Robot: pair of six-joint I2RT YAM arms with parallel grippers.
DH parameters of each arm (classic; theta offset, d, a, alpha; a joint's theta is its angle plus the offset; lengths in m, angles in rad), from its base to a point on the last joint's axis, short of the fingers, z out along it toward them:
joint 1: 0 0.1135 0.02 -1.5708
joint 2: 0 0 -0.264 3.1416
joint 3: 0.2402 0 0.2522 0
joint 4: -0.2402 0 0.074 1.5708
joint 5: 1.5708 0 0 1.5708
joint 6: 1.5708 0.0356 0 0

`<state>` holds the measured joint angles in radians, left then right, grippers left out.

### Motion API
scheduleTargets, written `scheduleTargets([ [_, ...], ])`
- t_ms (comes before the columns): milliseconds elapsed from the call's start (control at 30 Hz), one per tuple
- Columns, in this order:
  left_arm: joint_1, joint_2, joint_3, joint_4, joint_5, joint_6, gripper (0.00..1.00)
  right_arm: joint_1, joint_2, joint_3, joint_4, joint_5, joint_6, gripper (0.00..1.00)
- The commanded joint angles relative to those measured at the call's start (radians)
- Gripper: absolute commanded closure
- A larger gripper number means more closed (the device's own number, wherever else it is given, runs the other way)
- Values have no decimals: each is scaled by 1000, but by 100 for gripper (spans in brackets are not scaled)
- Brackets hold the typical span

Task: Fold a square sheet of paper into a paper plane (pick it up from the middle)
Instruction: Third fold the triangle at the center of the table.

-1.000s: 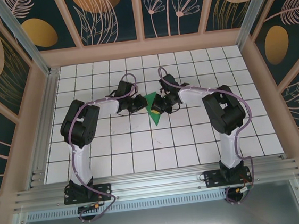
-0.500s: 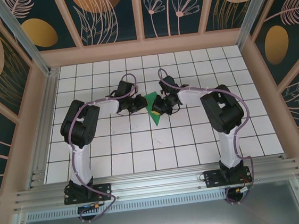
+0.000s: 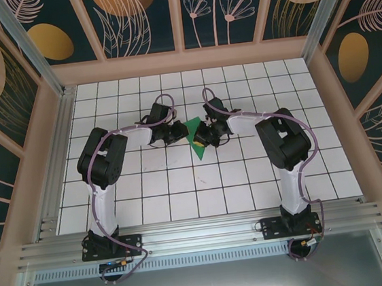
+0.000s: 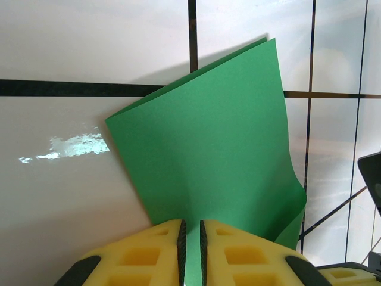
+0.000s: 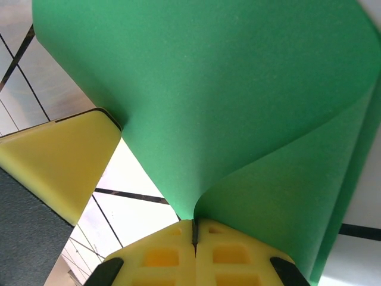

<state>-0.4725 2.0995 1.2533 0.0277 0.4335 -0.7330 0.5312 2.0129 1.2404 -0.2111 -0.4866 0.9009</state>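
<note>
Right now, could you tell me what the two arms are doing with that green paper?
Both arms are on the green paper at the middle of the tiled table. The left gripper rests slightly open on the sheet, the right gripper is pinched shut on a part where the sheet curls over. The paper looks partly folded, not yet a plane.

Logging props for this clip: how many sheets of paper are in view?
1. The paper is mid-table, curled over, with the left gripper resting slightly open on one side and the right gripper pinching the other. A second sheet could hide beneath it.
</note>
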Motion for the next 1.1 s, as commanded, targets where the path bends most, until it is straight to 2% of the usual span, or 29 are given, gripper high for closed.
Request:
scheduleTargets([
  [0,-17,70,-8,-57,-35,24,82,3,18,-19,16,22,18,98],
  [1067,-21,74,-9,-57,-35,24,82,-8,24,-52,72,32,60,98],
])
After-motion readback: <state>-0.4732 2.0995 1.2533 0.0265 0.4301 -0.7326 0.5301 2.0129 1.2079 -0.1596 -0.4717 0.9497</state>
